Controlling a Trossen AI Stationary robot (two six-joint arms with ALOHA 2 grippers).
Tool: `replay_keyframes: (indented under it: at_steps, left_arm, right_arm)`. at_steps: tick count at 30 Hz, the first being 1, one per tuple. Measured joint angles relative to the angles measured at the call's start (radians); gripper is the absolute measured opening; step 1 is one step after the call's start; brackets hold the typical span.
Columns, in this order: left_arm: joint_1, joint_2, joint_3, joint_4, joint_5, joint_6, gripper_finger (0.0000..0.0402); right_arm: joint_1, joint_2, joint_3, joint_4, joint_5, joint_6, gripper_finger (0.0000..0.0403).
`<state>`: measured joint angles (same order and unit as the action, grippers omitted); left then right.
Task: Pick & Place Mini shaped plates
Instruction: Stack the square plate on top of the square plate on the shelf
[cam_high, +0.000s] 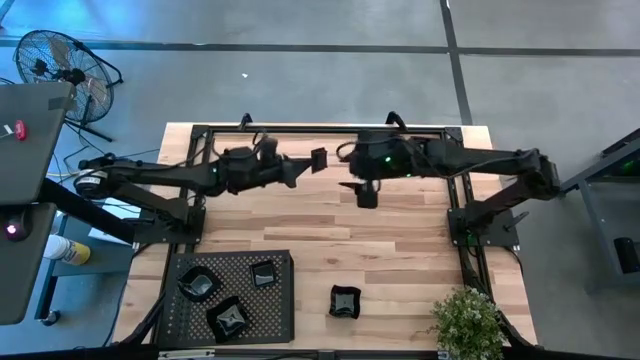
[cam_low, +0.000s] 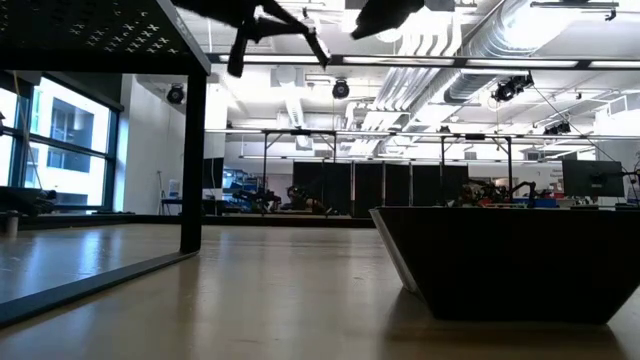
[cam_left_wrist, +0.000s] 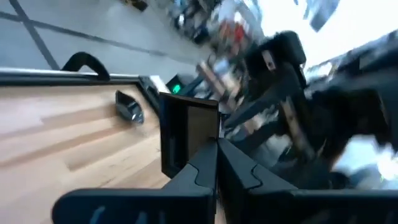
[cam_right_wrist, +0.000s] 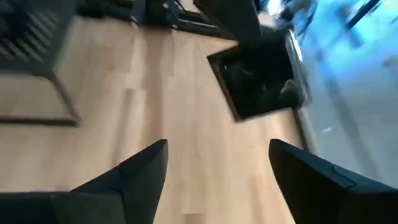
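Both grippers are held high over the far half of the table (cam_high: 400, 240), close to each other near its middle. On the left gripper (cam_high: 318, 159), the dark fingers (cam_left_wrist: 205, 171) are seen pressed together on the thin rim of a small black square plate, so it is closed and holding it. On the right gripper (cam_high: 366, 193), the 2 dark angular fingers (cam_right_wrist: 140, 168) are spread wide apart over bare wood, and nothing is held. Pale wooden planks with a visible grain make up the tabletop, framed by black metal bars. Near the front left corner, a large black perforated tray (cam_high: 280, 310) of rectangular outline is set on legs above the wood, its surface dotted with rows of small holes. On this tray, 3 mini shaped plates are placed: a roundish one (cam_high: 198, 285) toward its left, a small square one (cam_high: 263, 274) toward its far right, and an angular one (cam_high: 228, 317) near its front. All are glossy black with raised rims and light glints inside. Another plate (cam_high: 344, 301), squarish with wavy edges, is left on the bare wood just right of the tray, well apart from both grippers. A green potted plant (cam_high: 468, 320) is seen at the front right corner.
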<state>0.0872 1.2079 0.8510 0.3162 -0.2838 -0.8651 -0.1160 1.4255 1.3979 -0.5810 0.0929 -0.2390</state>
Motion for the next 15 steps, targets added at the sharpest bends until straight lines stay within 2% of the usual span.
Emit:
replay_keyframes:
  at_steps: [4, 8, 12, 14, 15]
  left_arm:
    - [0.011, 0.0, 0.191, -0.362, 0.075, 0.163, 0.0]
    - [-0.029, 0.029, 0.416, -0.788, 0.096, 0.282, 0.0]
    - [-0.118, 0.07, 0.603, -1.105, 0.096, 0.272, 0.0]
    - [-0.182, 0.097, 0.675, -1.25, 0.096, 0.238, 0.0]
    - [-0.219, 0.114, 0.705, -1.312, 0.097, 0.209, 0.0]
  right_arm:
    - [-0.029, -0.06, -0.049, -0.016, -0.1, 0.132, 0.0236]
    - [-0.03, -0.125, -0.177, 0.065, -0.099, 0.177, 0.0146]
    - [-0.034, -0.184, -0.305, 0.15, -0.102, 0.236, 0.0037]
    - [-0.035, -0.209, -0.354, 0.182, -0.1, 0.264, 0.0011]
    - [-0.035, -0.217, -0.373, 0.198, -0.1, 0.277, 0.0012]
